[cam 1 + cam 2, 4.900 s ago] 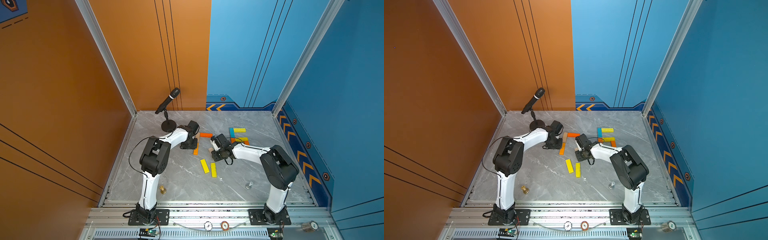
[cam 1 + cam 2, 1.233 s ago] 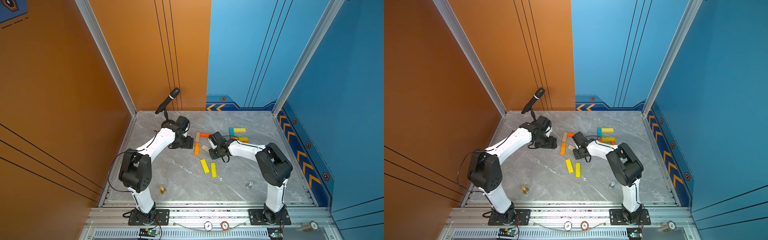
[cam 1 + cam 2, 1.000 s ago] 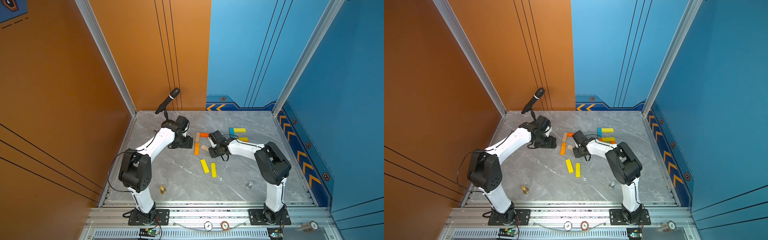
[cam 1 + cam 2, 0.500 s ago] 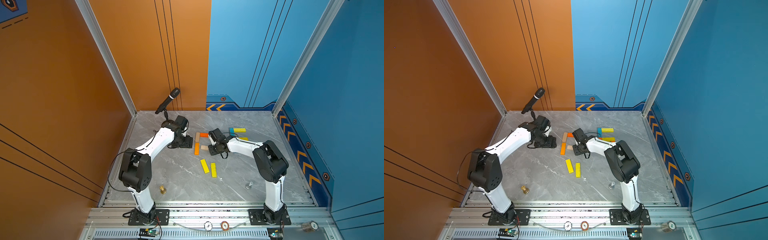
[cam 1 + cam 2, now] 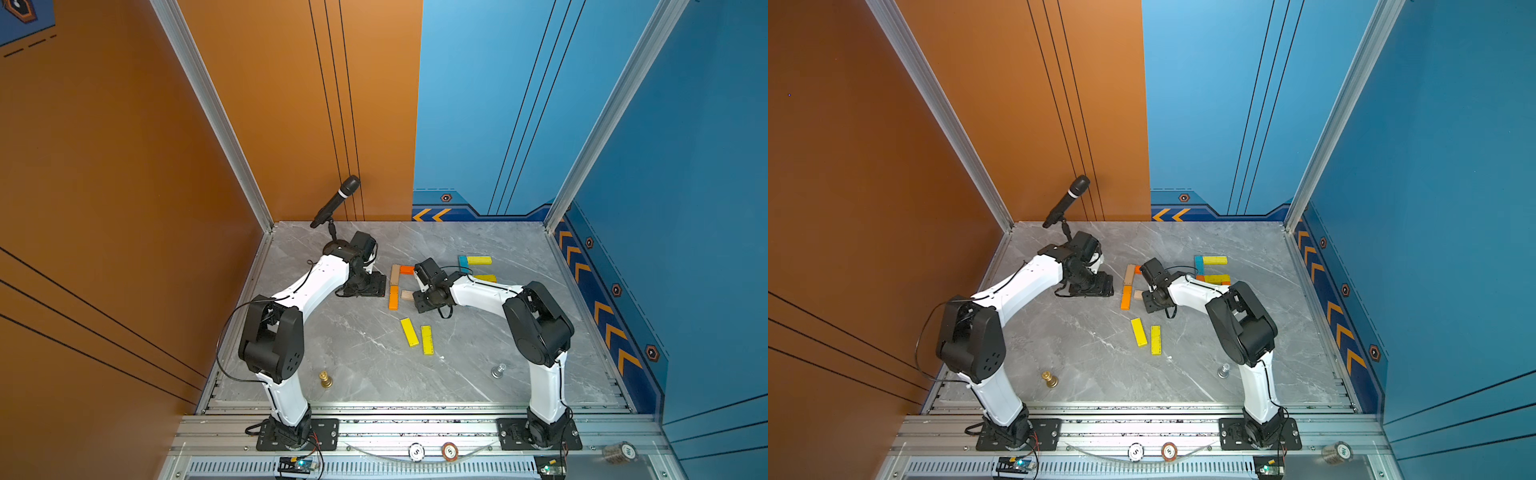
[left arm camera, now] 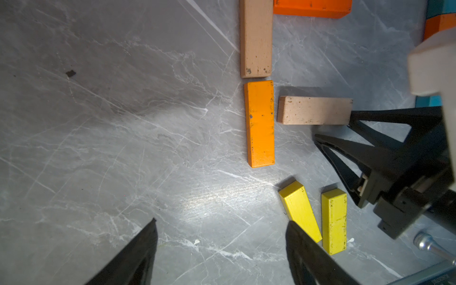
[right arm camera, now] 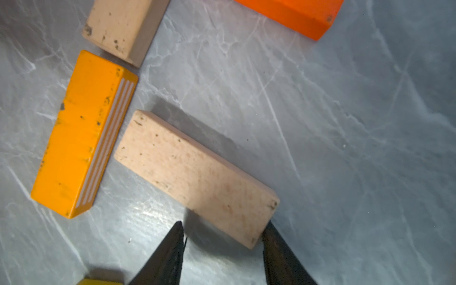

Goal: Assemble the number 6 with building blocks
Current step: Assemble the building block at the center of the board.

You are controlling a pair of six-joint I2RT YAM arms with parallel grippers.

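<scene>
Jaws of the right gripper (image 7: pixel 224 225) stood apart, straddling one short end of a pale wood block (image 7: pixel 195 177) that lay flat on the grey marbled table (image 7: pixel 345 148). In the right wrist view one fingertip (image 7: pixel 270 234) sat against the block's corner while the other stood clear of its side with a gap showing, so nothing was clamped. The block's far end lay just beside the long side of an orange block (image 7: pixel 79 138), at right angles to it, with a thin gap between them. End to end with the orange block, almost touching it, lay a second pale block (image 6: pixel 256 39), and a red-orange block (image 6: pixel 311 7) ran off from that one's far end, parallel to the straddled block. In both top views these four sat near the middle of the table. A pair of yellow blocks (image 5: pixel 409 332) lay side by side nearer the arm bases, apart from the group. A blue block (image 5: pixel 462 264) with further yellow ones lay towards the back right, partly behind the right arm. The left gripper (image 6: pixel 222 234) hung above bare table beside the orange block, its jaws wide apart with nothing between them. A microphone (image 5: pixel 334 201) stood at the back left, a gold chess piece (image 5: pixel 325 379) at the front left and a silver chess piece (image 5: pixel 498 370) at the front right.
</scene>
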